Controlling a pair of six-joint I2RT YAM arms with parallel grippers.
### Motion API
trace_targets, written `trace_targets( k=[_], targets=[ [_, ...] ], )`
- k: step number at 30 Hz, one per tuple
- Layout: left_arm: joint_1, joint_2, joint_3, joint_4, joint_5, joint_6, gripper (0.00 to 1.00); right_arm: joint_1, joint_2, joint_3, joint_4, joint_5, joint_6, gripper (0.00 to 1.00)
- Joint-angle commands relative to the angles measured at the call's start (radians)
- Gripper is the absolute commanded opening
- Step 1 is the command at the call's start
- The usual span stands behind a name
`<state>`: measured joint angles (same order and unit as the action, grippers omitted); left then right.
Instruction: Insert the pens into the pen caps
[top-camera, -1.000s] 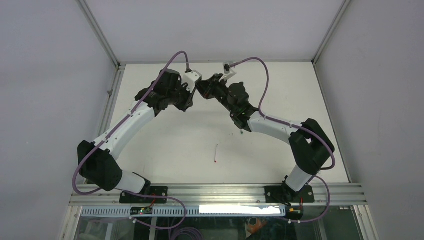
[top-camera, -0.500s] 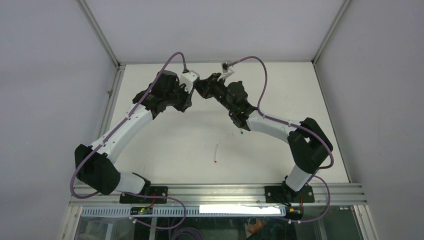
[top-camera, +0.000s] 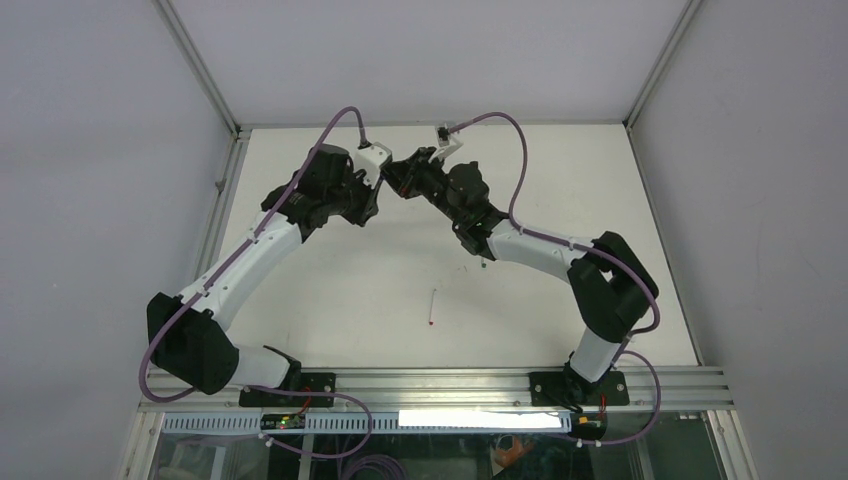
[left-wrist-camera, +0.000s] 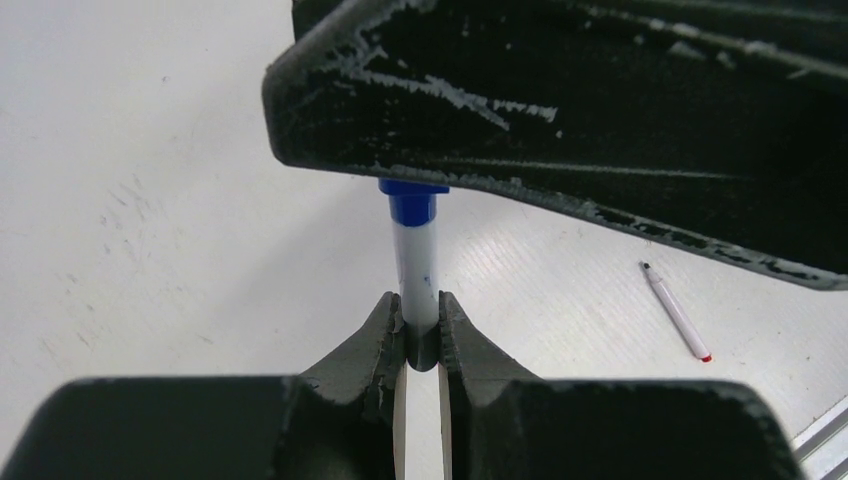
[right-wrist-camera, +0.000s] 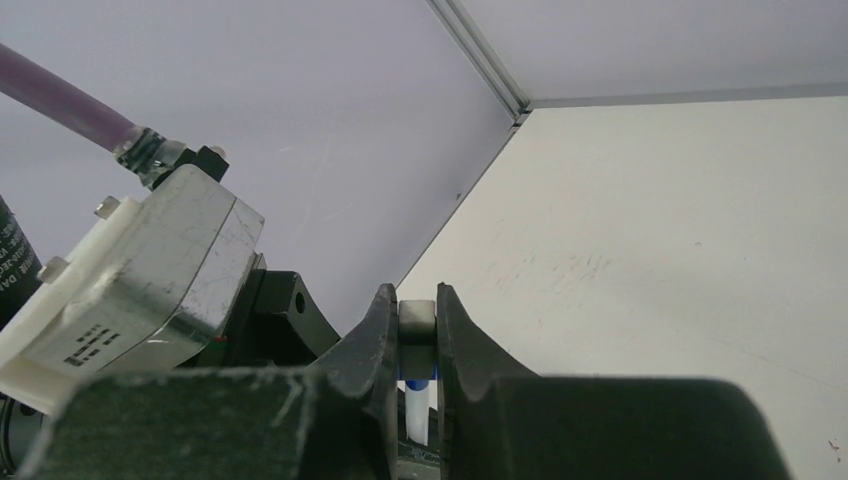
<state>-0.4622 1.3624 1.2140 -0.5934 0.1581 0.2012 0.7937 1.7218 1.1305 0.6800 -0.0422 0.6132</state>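
**A meeting above the far middle of the white table (top-camera: 330, 290)**

The left gripper (left-wrist-camera: 420, 322) holds a white pen (left-wrist-camera: 417, 265) tightly between narrow jaws, and the pen points away from it. On the far end of this pen sits a blue cap (left-wrist-camera: 413, 200), which goes in under the black fingers of the right gripper (right-wrist-camera: 418, 300). In the right wrist view these jaws are also drawn narrow, pressed on a small pale piece with blue just under it. It seems to be the cap, but how deep the pen sits in it I cannot tell. A second pen (top-camera: 432, 308), with a red tip, lies loose on the table. It is nearer to the arm bases and well apart from both grippers.
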Motion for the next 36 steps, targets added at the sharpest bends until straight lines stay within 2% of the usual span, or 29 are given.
trace_targets(
  k=[1,13,22,24,27,30,33,36],
  targets=[
    [-0.011,-0.113,0.085,0.532,0.141,-0.008,0.00,0.112,0.114,-0.061,-0.351,-0.210,0.017,0.00],
    [0.015,-0.120,0.070,0.550,0.158,-0.027,0.00,0.115,0.135,-0.046,-0.359,-0.221,0.017,0.00],
    [0.029,-0.121,0.072,0.465,0.195,-0.043,0.00,0.101,0.115,0.005,-0.356,-0.269,-0.007,0.00],
    [0.030,-0.116,0.053,0.458,0.222,-0.064,0.00,0.085,0.112,0.032,-0.357,-0.286,-0.026,0.09],
    [0.028,-0.109,0.021,0.437,0.236,-0.090,0.00,0.042,0.095,0.083,-0.368,-0.288,-0.037,0.34],
    [0.028,-0.105,-0.027,0.398,0.209,-0.108,0.00,-0.034,0.049,0.129,-0.382,-0.261,-0.024,0.51],
    [0.028,-0.098,-0.083,0.363,0.173,-0.119,0.00,-0.099,-0.026,0.101,-0.359,-0.191,-0.013,0.63],
    [0.029,-0.067,-0.119,0.315,0.152,-0.151,0.00,-0.163,-0.162,-0.012,-0.317,-0.091,-0.012,0.70]
  ],
)
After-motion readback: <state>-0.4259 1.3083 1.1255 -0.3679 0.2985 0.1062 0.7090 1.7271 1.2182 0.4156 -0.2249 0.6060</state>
